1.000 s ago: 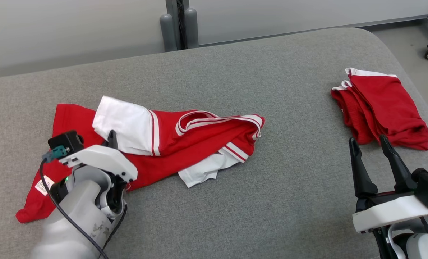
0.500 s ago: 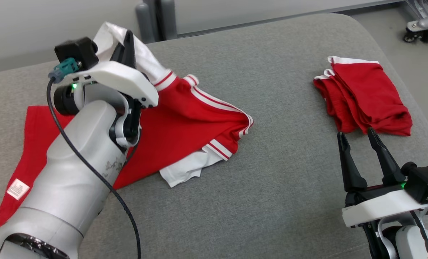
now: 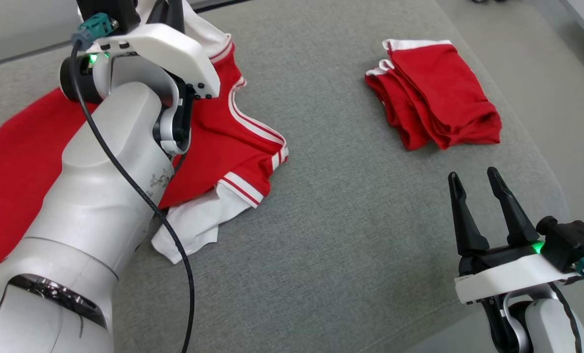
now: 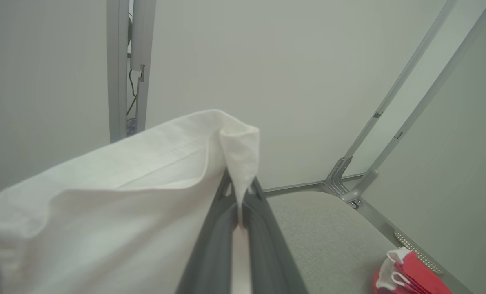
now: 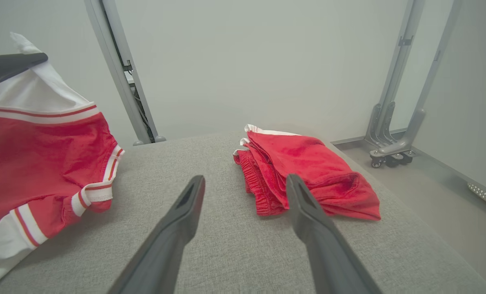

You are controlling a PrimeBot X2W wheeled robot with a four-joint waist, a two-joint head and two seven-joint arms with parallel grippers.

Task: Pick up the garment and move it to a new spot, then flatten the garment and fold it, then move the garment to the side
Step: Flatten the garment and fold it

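Ok — left gripper [image 4: 238, 192] clamped on garment [image 3: 223, 142] white sleeve per left wrist view, red body draped on pad [image 3: 350, 235] far-left; right gripper [image 3: 473, 174] jaws spread near right edge — bare middle.

A grey, fabric-covered tabletop [image 3: 350, 220] with a rounded far right corner carried two things. A red garment [image 3: 233, 142] with white sleeves and striped trim lay crumpled across its left side, its far end raised off the surface. A pile of folded red clothes [image 3: 439, 98] with white edging rested at the far right, well apart.
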